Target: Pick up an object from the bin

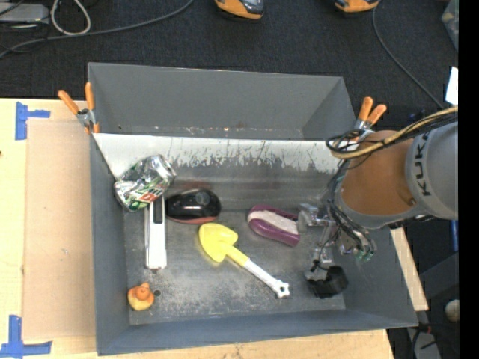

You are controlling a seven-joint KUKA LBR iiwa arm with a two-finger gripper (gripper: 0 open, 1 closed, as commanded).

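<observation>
- Bin [224,118]: the approach step is in hand, I judge; nothing is lifted.
- Arm [389,185]: reaches in from the view's right, wrist bent down.
- Gripper [323,264]: hangs just above the lump; spread or closed, I cannot tell.
- Black lump [331,283]: lies in the bin's lower right part; next probably a short straight drop.
</observation>
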